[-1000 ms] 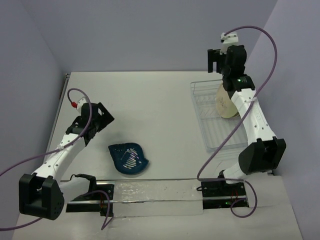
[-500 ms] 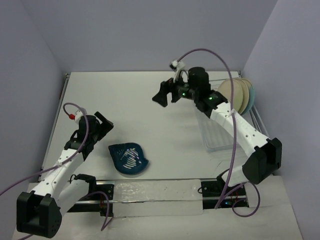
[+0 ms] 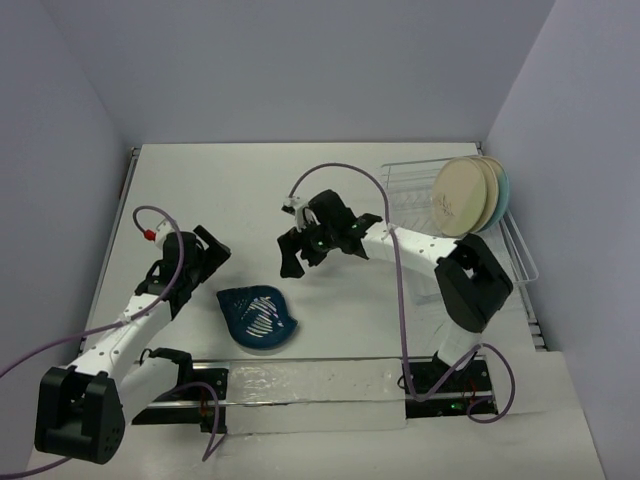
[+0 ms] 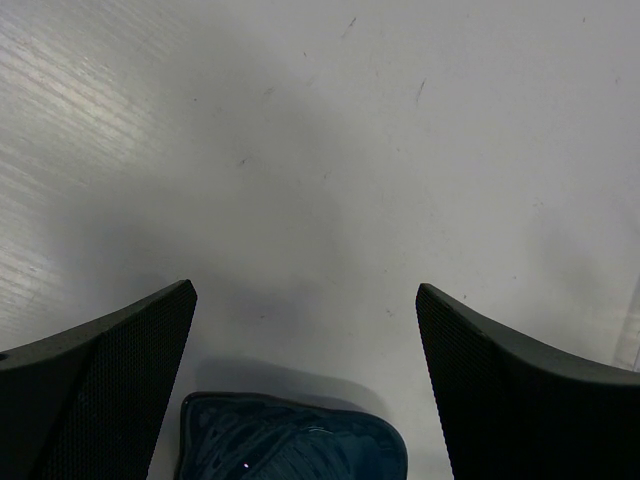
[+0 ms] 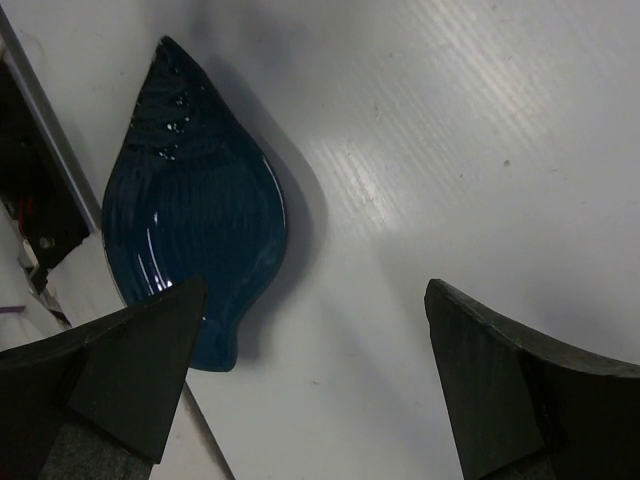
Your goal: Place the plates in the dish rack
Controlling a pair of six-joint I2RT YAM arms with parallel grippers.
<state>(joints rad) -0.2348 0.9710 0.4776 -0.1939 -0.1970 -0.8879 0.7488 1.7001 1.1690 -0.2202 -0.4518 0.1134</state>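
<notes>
Right end effector spread, teal dish beside (rack only overhead)

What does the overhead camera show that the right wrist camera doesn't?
Only overhead: the dish rack with plates standing in it, plus the left tool, open. Only the wrist: the glossy ridges of the teal leaf dish in close detail, past its own open right tool. Both: that dish lying on the white table.
</notes>
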